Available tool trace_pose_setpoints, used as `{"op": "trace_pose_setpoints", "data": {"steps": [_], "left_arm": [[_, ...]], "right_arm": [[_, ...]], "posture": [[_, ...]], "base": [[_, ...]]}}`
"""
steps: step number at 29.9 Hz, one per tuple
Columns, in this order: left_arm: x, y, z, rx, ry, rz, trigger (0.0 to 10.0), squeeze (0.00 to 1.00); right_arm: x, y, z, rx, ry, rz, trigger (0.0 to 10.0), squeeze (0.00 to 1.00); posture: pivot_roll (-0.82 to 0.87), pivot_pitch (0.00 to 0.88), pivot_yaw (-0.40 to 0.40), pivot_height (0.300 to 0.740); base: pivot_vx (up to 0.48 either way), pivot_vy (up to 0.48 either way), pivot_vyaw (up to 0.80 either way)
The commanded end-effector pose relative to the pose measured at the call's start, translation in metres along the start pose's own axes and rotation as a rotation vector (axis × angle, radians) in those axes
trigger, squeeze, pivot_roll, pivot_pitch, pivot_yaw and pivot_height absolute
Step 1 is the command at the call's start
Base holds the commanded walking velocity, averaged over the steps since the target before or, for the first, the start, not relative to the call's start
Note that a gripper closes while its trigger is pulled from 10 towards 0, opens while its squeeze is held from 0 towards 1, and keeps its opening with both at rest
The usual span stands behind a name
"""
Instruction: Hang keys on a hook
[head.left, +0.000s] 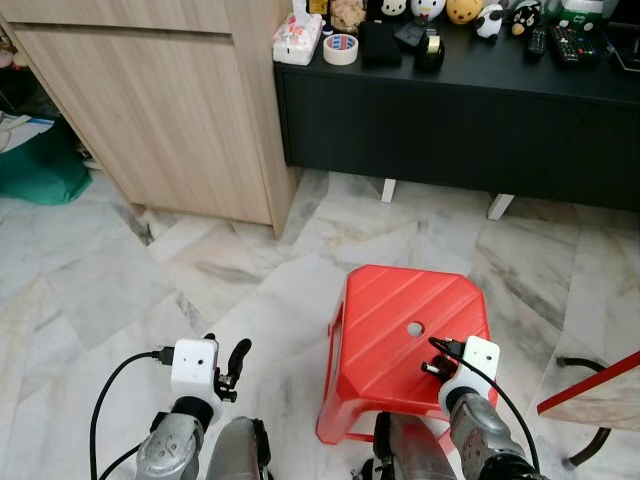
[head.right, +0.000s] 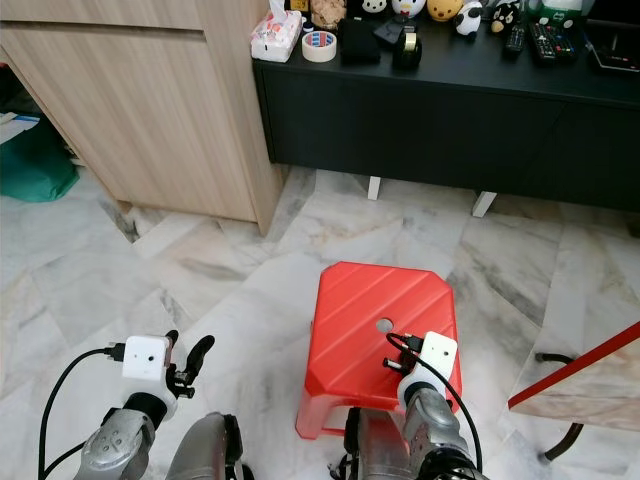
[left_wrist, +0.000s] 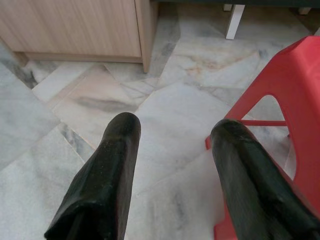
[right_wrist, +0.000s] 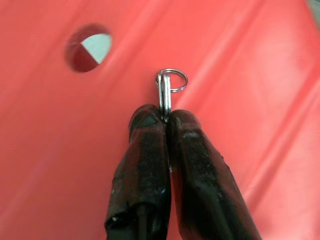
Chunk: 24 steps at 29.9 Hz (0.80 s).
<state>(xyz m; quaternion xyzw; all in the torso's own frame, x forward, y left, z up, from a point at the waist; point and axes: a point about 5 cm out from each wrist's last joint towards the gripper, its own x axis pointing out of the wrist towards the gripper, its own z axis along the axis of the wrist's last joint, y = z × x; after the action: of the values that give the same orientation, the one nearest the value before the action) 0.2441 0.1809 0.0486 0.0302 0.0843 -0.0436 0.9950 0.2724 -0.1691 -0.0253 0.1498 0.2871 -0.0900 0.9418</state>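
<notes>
Progress: you've got the keys (right_wrist: 165, 95) in hand, so pickup looks done; hanging is all still ahead. No hook visible anywhere from here, so you'll need to find one first.

R gripper (right_wrist: 165, 116): fingers pinched together on the keys, held edge-on btwn the tips, just above the top of the red stool (head.left: 400, 310), near its round centre hole (right_wrist: 89, 47).

Keys: thin silver metal, seen edge-on, w/ a small split ring (right_wrist: 173, 80) sticking out past the fingertips. The ring is free and unobstructed, which is prob the part you'd slip over a hook. Can't tell how many keys.

L gripper (left_wrist: 172, 127): fingers apart, nothing btwn them, hanging low over the marble floor (head.left: 250, 290) beside the stool. Idle.

Surroundings: wood cabinet (head.left: 150, 110) ahead-left, black sideboard (head.left: 460, 130) ahead w/ clutter on top.
</notes>
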Motion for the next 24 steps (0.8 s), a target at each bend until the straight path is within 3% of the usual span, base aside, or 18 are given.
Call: {"op": "trace_pose_setpoints", "data": {"steps": [1, 6, 7, 8, 16, 24], "left_arm": [[-0.003, 0.004, -0.008, 0.009, 0.029, 0.019, 10.0, 0.0], [0.005, 0.01, -0.014, 0.011, 0.048, 0.035, 10.0, 0.0], [0.006, 0.011, -0.017, 0.01, 0.057, 0.04, 10.0, 0.0], [0.007, 0.014, -0.021, 0.007, 0.077, 0.051, 10.0, 0.0], [0.003, 0.027, -0.047, 0.0, 0.183, 0.098, 10.0, 0.0], [-0.017, 0.044, -0.081, -0.042, 0.334, 0.176, 10.0, 0.0]], "right_arm": [[-0.002, -0.002, -0.004, -0.004, -0.007, -0.006, 0.0, 0.0], [-0.003, -0.001, 0.009, -0.03, -0.128, 0.015, 0.0, 0.0], [-0.004, -0.001, 0.009, -0.036, -0.135, 0.018, 6.2, 0.0], [-0.004, -0.001, 0.01, -0.042, -0.139, 0.02, 10.0, 0.0], [-0.004, -0.006, 0.006, -0.039, -0.118, -0.002, 10.0, 0.0], [-0.003, -0.002, 0.009, -0.046, -0.125, 0.006, 10.0, 0.0]], "posture": [[0.09, 0.154, -0.002, 0.63], [0.07, 0.109, -0.002, 0.63], [0.07, 0.091, -0.002, 0.63], [0.06, 0.081, -0.001, 0.63], [0.06, 0.04, -0.002, 0.63], [0.07, 0.01, -0.009, 0.63]], "base": [[0.0, 0.0, 0.0], [0.0, 0.0, 0.0], [0.0, 0.0, 0.0], [0.0, 0.0, 0.0], [0.0, 0.0, 0.0], [0.0, 0.0, 0.0]]}}
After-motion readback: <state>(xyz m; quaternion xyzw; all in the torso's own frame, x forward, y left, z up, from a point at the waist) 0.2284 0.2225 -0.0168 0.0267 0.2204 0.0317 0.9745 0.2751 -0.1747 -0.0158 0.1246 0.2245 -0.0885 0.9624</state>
